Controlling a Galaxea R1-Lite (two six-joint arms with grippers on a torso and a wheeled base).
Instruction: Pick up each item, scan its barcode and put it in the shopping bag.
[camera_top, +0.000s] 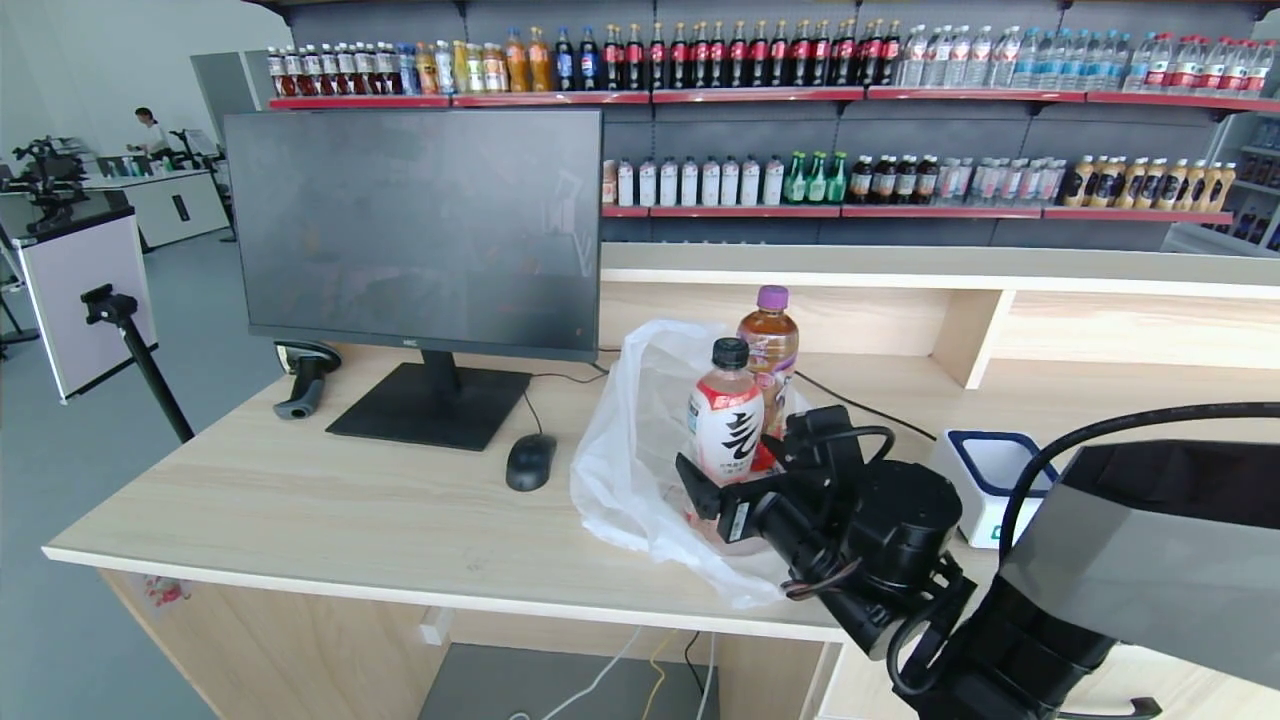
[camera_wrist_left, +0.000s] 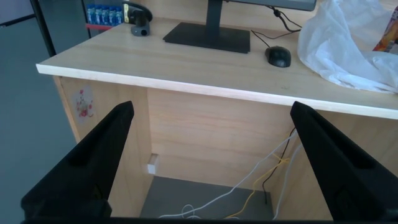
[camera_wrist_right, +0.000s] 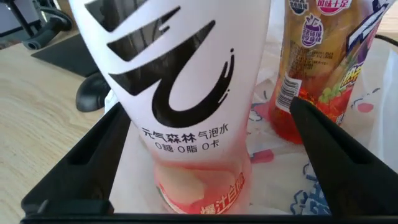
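Note:
A white drink bottle (camera_top: 726, 415) with a black cap stands upright in the mouth of the clear plastic shopping bag (camera_top: 630, 450) on the wooden counter. Right behind it stands an amber drink bottle (camera_top: 770, 350) with a purple cap. My right gripper (camera_top: 742, 447) is open, one finger on each side of the white bottle's lower half. The right wrist view shows the white bottle (camera_wrist_right: 186, 93) between the fingers with a gap on one side, and the amber bottle (camera_wrist_right: 317, 56) beyond. My left gripper (camera_wrist_left: 211, 106) is open and empty, low in front of the counter's edge.
A white barcode scanner box (camera_top: 985, 480) with a blue rim sits to the right of the bag. A monitor (camera_top: 420, 230), a mouse (camera_top: 530, 460) and a handheld scanner (camera_top: 305, 380) stand on the counter's left half. Drink shelves line the back wall.

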